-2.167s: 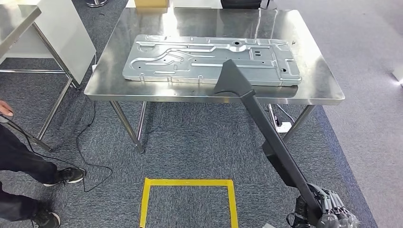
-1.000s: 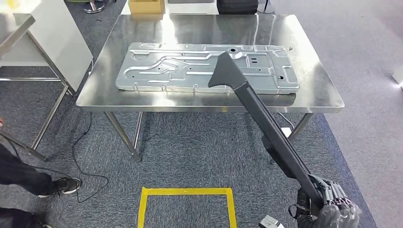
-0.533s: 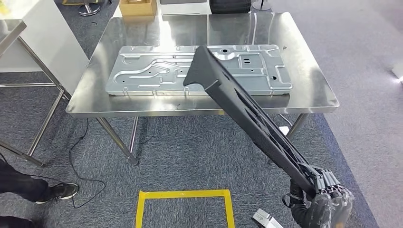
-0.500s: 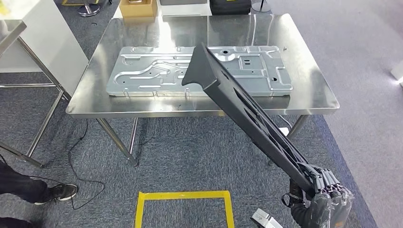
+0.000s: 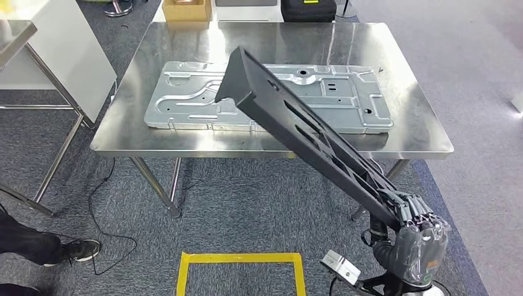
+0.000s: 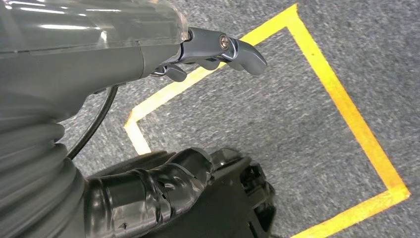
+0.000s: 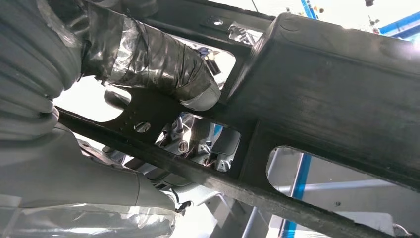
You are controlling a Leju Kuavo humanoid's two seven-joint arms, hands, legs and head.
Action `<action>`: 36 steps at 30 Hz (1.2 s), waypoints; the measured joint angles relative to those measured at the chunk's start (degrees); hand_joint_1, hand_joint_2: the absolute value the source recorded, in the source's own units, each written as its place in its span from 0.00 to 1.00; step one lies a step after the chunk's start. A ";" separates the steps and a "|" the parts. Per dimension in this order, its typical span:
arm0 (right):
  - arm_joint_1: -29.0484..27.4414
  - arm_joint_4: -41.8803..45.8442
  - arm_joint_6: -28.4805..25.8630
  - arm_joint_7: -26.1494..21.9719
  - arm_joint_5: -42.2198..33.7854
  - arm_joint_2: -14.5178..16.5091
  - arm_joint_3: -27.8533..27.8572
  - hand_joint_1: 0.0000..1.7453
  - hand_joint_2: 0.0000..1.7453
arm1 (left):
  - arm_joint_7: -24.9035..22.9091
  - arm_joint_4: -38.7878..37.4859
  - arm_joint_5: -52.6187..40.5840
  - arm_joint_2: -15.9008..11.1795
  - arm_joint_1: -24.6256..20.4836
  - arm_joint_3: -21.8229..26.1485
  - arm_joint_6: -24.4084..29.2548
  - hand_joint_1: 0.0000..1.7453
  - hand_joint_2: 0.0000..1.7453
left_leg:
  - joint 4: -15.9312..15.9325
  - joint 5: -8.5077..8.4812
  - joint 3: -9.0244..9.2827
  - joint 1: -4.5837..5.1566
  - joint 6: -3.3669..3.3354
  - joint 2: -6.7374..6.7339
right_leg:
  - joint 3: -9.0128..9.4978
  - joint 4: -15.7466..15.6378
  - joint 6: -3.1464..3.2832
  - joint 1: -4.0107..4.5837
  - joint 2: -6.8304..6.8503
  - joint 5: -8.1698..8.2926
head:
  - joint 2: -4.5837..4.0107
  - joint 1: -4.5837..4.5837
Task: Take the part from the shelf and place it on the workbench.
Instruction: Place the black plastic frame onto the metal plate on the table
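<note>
Grey carpet with a yellow taped square [image 5: 240, 271] on the floor, steel tabletop [image 5: 419, 129] straight ahead carrying a big stamped metal panel [image 5: 185, 98]. Head view: my right hand [image 5: 414, 237] low at my right side, fingers wrapped around the near end of the long black part [image 5: 296, 126]; part slants up and away from me, far end hanging over the tabletop above the panel, not set down. Boxes and a dark bag along the far edge of the tabletop. Someone's legs and a shoe [image 5: 80, 248] at the left edge, cable on the floor. Left wrist view: my left hand [image 6: 208, 54] hangs over the carpet and the yellow tape, fingers open, holding nothing. Right wrist view: thumb [image 7: 163, 67] and fingers clamp a flat strut of the part [image 7: 337, 99], a frame with cut-out windows and small holes. Handling guess: rigid molded or metal frame, not fragile, probably fairly light, but long, and held at one end it levers hard on my grip, so it may twist or sag. A hold nearer its middle, or support from the free left hand, would be steadier. Lower it flat, watch the far end against the panel.
</note>
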State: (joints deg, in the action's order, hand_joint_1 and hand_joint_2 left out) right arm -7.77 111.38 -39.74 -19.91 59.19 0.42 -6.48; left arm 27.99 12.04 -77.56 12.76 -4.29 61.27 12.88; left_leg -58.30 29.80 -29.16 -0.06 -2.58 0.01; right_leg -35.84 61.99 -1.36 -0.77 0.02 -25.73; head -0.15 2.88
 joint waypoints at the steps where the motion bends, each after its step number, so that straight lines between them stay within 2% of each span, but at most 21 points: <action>1: 0.21 -0.16 0.00 0.08 0.00 -0.16 -0.15 1.00 1.00 | -0.03 0.00 -0.02 -0.01 -0.03 -0.03 -0.01 0.00 1.00 | -0.03 0.24 0.00 0.09 0.25 0.03 | 0.53 -0.99 0.24 0.13 0.02 -0.19 | 0.00 -0.02; 3: 0.49 -0.52 0.00 0.18 0.00 -0.49 -0.53 1.00 1.00 | -0.10 0.00 -0.05 -0.04 -0.12 -0.10 -0.02 0.00 1.00 | 0.01 0.60 0.01 0.26 0.79 0.05 | 0.98 -1.68 0.77 0.36 -0.10 -1.02 | 0.00 -0.10; 6: 0.88 -1.07 0.00 0.45 0.00 -0.91 -0.96 1.00 1.00 | -0.13 0.00 -0.10 -0.16 -0.33 -0.28 -0.02 0.00 1.00 | -1.15 1.75 -0.05 0.14 1.61 -0.04 | 1.65 -2.31 1.72 0.13 -0.28 -1.55 | 0.00 -0.21; 8: 1.35 -1.37 0.00 0.65 -0.02 -1.02 -1.14 1.00 1.00 | -0.10 0.00 -0.12 -0.22 -0.34 -0.41 -0.03 0.00 1.00 | -6.95 4.29 -2.86 -0.01 2.10 -0.02 | 2.45 -2.60 2.32 0.05 -0.17 -2.00 | 0.00 -0.22; 10: 1.68 -1.73 0.00 0.74 -0.04 -1.05 -1.23 1.00 1.00 | -0.10 0.00 -0.14 -0.22 -0.24 -0.56 -0.03 0.00 1.00 | -14.77 6.57 -7.77 -0.08 2.33 -0.01 | 3.15 -2.63 2.62 0.19 -0.11 -2.66 | 0.00 -0.22; 11: 1.74 -1.92 0.00 0.77 -0.04 -1.07 -1.26 1.00 1.00 | -0.10 0.00 -0.16 -0.22 -0.14 -0.63 -0.03 0.00 1.00 | -16.84 6.32 -9.56 -0.09 2.33 -0.01 | 3.60 -2.63 2.65 0.26 -0.16 -3.05 | 0.00 -0.23; 12: 1.76 -2.09 0.00 0.79 -0.04 -1.08 -1.29 1.00 1.00 | -0.10 0.00 -0.19 -0.22 -0.05 -0.70 -0.03 0.00 1.00 | -16.73 4.85 -10.35 -0.09 2.23 -0.01 | 4.14 -2.63 2.65 0.33 -0.24 -3.46 | 0.00 -0.23; 14: 1.82 -2.25 0.00 0.81 -0.04 -1.09 -1.39 1.00 1.00 | -0.10 0.00 -0.25 -0.26 0.05 -0.78 -0.03 0.00 1.00 | -10.48 -0.64 -9.03 0.00 1.60 0.02 | 5.37 -2.66 2.54 0.44 -0.39 -4.41 | 0.00 -0.22; 15: 1.90 -2.31 0.00 0.81 -0.04 -1.10 -1.44 1.00 1.00 | -0.11 0.00 -0.26 -0.33 0.08 -0.79 -0.03 0.00 1.00 | -7.02 -2.74 -7.87 0.17 1.17 0.05 | 5.83 -2.68 2.37 0.55 -0.42 -4.89 | 0.00 -0.16; 16: 2.01 -2.37 0.00 0.82 -0.04 -1.10 -1.47 1.00 1.00 | -0.10 0.00 -0.27 -0.38 0.03 -0.81 -0.03 0.00 1.00 | -4.07 -3.85 -6.77 0.37 0.78 0.06 | 6.09 -2.70 2.13 0.55 -0.48 -5.27 | 0.00 -0.14; 20: 2.26 -2.63 0.00 0.92 -0.04 -1.24 -1.52 1.00 1.00 | -0.06 0.00 -0.34 -0.51 0.04 -0.93 -0.02 0.00 1.00 | -0.45 -3.39 -4.73 0.77 -0.15 0.12 | 6.95 -2.65 0.95 0.31 -0.39 -5.33 | 0.00 -0.07; 22: 2.46 -2.70 -0.01 0.94 -0.02 -1.39 -1.52 1.00 1.00 | -0.03 0.00 -0.33 -0.53 0.13 -0.95 -0.01 0.00 1.00 | 0.56 -3.26 -3.16 0.53 -0.67 0.16 | 6.00 -0.12 0.48 0.16 -0.30 -6.27 | 0.00 0.02; 25: 2.61 -2.88 -0.02 0.94 -0.02 -1.57 -1.56 1.00 1.00 | 0.00 0.00 -0.36 -0.51 -0.06 -0.97 -0.01 0.00 1.00 | 0.95 -2.44 -1.80 0.43 -1.12 0.17 | -0.34 9.20 -0.30 -0.11 -0.30 -9.53 | 0.00 0.10; 26: 2.57 -2.99 -0.02 0.94 -0.02 -1.61 -1.57 1.00 1.00 | 0.00 0.00 -0.33 -0.50 -0.06 -0.98 -0.01 0.00 1.00 | 0.94 -2.04 -1.37 0.42 -1.10 0.18 | -2.33 11.29 -0.48 -0.21 -0.29 -9.81 | 0.00 0.10; 27: 2.54 -3.08 -0.01 0.94 -0.02 -1.63 -1.58 1.00 1.00 | 0.01 0.00 -0.29 -0.50 0.00 -0.98 -0.02 0.00 1.00 | 0.93 -1.60 -0.82 0.40 -1.02 0.19 | -3.43 11.51 -0.64 -0.31 -0.27 -8.97 | 0.00 0.10; 28: 2.53 -3.13 -0.01 0.95 -0.02 -1.69 -1.58 1.00 1.00 | 0.02 0.00 -0.25 -0.50 0.08 -0.98 -0.02 0.00 1.00 | 0.90 -1.07 -0.12 0.37 -0.90 0.20 | -3.50 9.68 -0.73 -0.43 -0.24 -6.88 | 0.00 0.10; 30: 2.56 -3.20 -0.01 0.96 -0.05 -1.83 -1.60 1.00 1.00 | 0.07 0.00 -0.19 -0.49 0.21 -0.99 -0.02 0.00 1.00 | 0.85 0.12 1.22 0.33 -0.43 0.22 | -1.90 3.01 -0.68 -0.54 -0.04 -1.53 | 0.00 0.13; 31: 2.60 -3.27 -0.01 0.96 -0.08 -1.89 -1.61 1.00 1.00 | 0.10 0.00 -0.19 -0.48 0.16 -0.99 -0.01 0.00 1.00 | 0.78 0.60 1.61 0.32 -0.12 0.23 | -1.24 0.26 -0.40 -0.34 0.09 -0.27 | 0.00 0.15; 32: 2.59 -3.33 -0.01 0.96 -0.13 -1.92 -1.63 1.00 1.00 | 0.13 0.00 -0.20 -0.48 0.06 -1.00 0.01 0.00 1.00 | 0.74 1.01 1.70 0.34 0.27 0.23 | -0.95 -1.16 0.07 -0.12 0.17 0.40 | 0.00 0.13; 34: 2.56 -3.41 0.00 0.98 -0.21 -1.94 -1.66 1.00 1.00 | 0.16 0.00 -0.23 -0.49 -0.10 -1.02 0.04 0.00 1.00 | 0.54 1.34 2.04 0.38 1.00 0.18 | -0.86 -1.67 1.14 0.20 0.11 -0.06 | 0.00 0.06; 36: 2.56 -3.42 0.00 1.03 -0.25 -1.95 -1.63 1.00 1.00 | 0.20 0.00 -0.28 -0.52 -0.14 -1.03 0.06 0.00 1.00 | -0.80 1.68 2.01 0.31 1.50 0.08 | 0.02 -2.04 2.03 0.04 -0.04 -0.04 | 0.00 0.01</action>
State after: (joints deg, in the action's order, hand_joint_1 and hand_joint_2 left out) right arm -5.22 107.96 -39.74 -18.88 58.94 -1.53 -8.11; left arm 28.20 12.04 -77.84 12.25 -4.43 60.23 12.94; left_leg -59.09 31.48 -27.15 0.25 -1.08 0.09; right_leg -35.82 59.95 0.68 -0.73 -0.02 -25.77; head -0.15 2.89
